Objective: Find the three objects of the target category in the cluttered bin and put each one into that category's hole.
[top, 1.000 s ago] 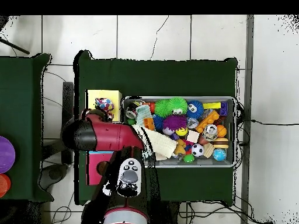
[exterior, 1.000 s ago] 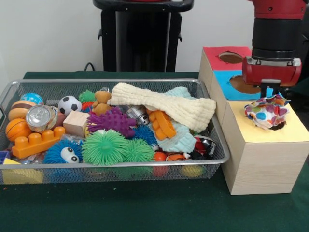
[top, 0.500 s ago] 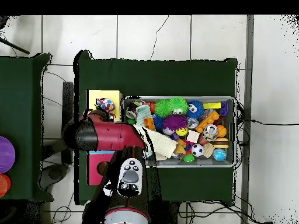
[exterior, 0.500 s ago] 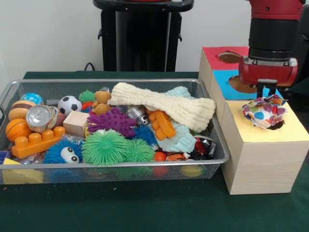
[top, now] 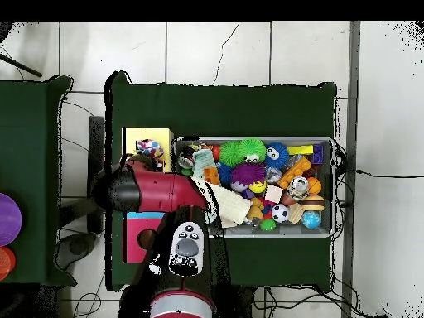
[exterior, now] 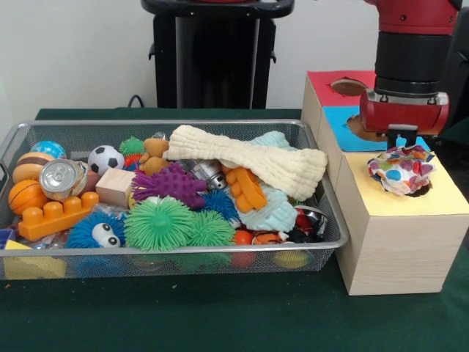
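Observation:
A crumpled polka-dot cloth sits on the yellow-topped wooden box, bunched over its hole at the far right. My gripper hangs just above the cloth's back edge, under the red wrist; whether it holds the cloth is unclear. In the overhead view the cloth shows on the yellow box, and the red arm covers the gripper. The wire bin holds a cream waffle towel and a pale teal cloth among the toys.
Behind the yellow box stand a blue box and a red box, each with a round hole. The bin also holds spiky balls, a can, an orange brick, a soccer ball and a wooden block.
The wrist has drifted slightly left over the yellow box. The polka-dot cloth has shifted a little left with it and stays on the hole.

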Action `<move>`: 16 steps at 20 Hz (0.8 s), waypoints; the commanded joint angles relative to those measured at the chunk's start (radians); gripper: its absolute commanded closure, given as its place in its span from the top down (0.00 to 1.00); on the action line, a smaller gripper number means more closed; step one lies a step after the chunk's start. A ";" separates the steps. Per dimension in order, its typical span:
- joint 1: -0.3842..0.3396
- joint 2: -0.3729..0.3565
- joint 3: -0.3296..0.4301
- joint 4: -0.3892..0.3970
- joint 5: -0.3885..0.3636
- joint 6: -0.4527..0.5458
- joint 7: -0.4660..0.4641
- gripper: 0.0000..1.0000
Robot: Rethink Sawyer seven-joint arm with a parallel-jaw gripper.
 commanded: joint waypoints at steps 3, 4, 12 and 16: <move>-0.069 0.126 0.032 0.006 -0.066 0.031 0.065 0.00; -0.070 0.131 0.034 0.003 -0.066 0.025 0.066 0.00; -0.073 0.171 0.050 -0.028 -0.056 0.013 0.077 0.00; -0.075 0.180 0.054 -0.037 -0.055 0.012 0.079 0.00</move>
